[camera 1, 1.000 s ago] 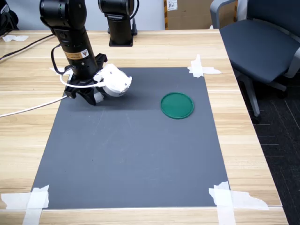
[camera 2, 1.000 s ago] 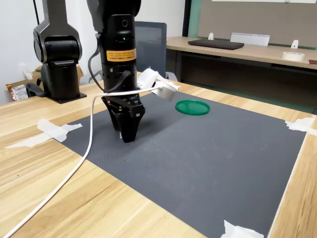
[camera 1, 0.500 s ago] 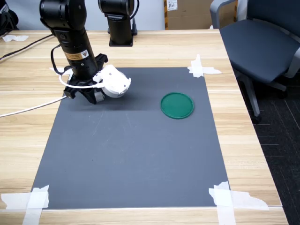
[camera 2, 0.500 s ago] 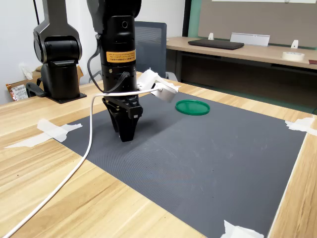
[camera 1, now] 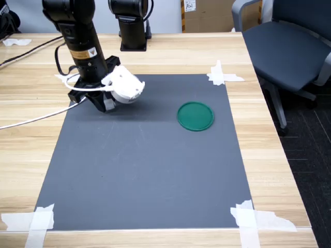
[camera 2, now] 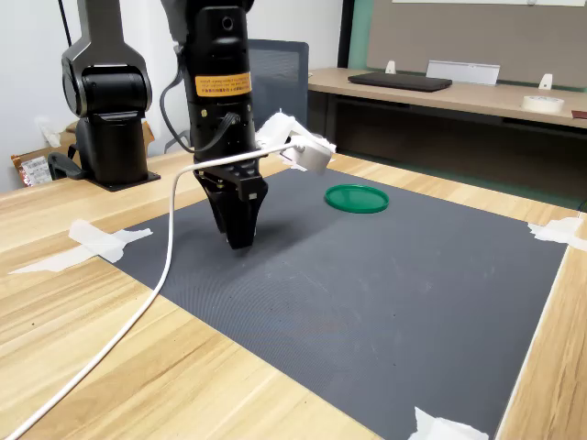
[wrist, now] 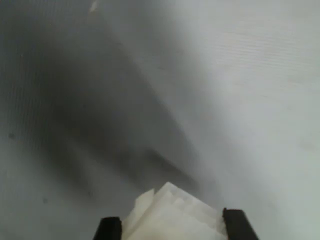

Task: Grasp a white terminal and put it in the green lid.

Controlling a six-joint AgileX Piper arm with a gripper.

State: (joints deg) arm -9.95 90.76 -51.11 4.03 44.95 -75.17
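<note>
Item one, my pincer: pointed straight down over the dark mat, near its far corner at the first exterior view's left; its black fingers stand narrow, closed on the terminal, a pale blocky piece that fills the gap between them in the wrist view. In the second exterior view the fingers hide the terminal, so I log it from the wrist view and the first exterior view. Whether the tips touch the mat I cannot tell from either exterior view. Item two, the lid: a flat green disc with a low rim, lying on the mat toward the first exterior view's right, well apart from my pincer; nothing shows inside it. In the second exterior view it lies beyond my arm and to the right. Item three, the white camera housing on my wrist: rounded, jutting out toward the lid's side. Item four, a white cable: running from my wrist down across the mat edge and over the wooden table. Item five, tape: white strips holding the mat's corners to the table. Item six, a second black arm base: standing on the table behind the mat. Item seven, an office chair: beside the table at the first exterior view's right.
</note>
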